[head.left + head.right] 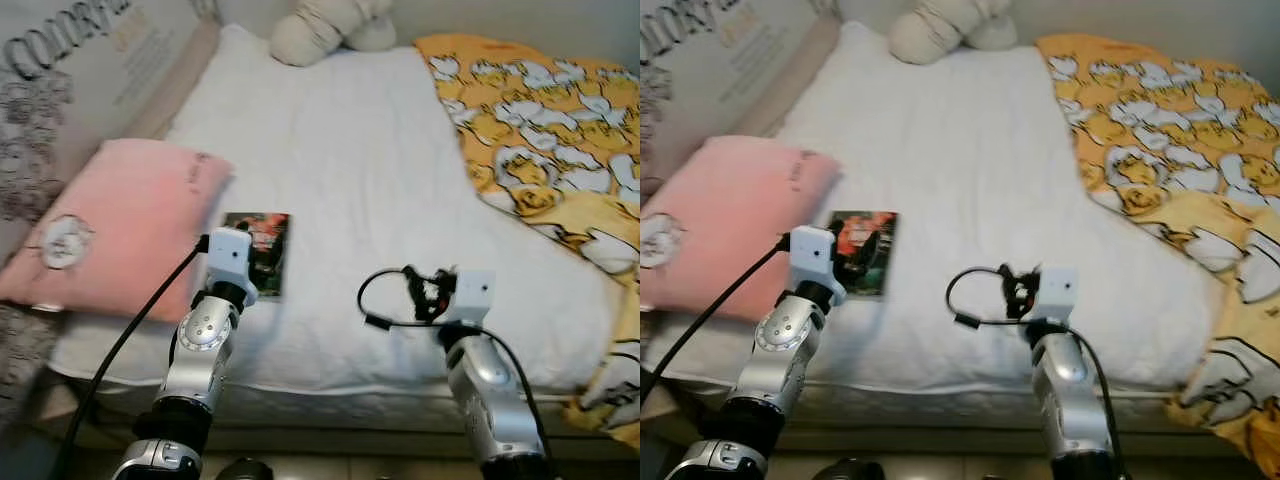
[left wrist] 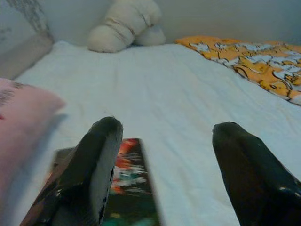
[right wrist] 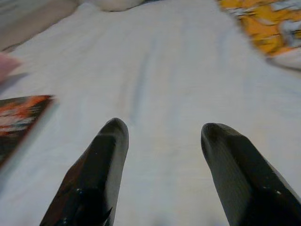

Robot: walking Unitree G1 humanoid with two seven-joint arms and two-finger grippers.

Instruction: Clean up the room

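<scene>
The thin book (image 1: 258,252), likely light and stiff but flat against the soft white bed (image 1: 350,170), lies just under the spread left gripper (image 2: 162,141), so pinching its near edge looks best; the right gripper (image 3: 162,136), also spread, hovers beside

The middle of the bed (image 1: 340,150) is bare white sheet, so a tool could slide there freely. A pink pillow (image 1: 120,225) blocks the left side. A book (image 1: 262,252) lies flat just beside the pillow, under the left tool (image 2: 162,136), whose fingers are spread apart. The right tool (image 3: 162,134) hangs with fingers apart over bare sheet. A yellow blanket (image 1: 540,130) covers the right side. A soft toy (image 1: 325,25) sits at the far end.
</scene>
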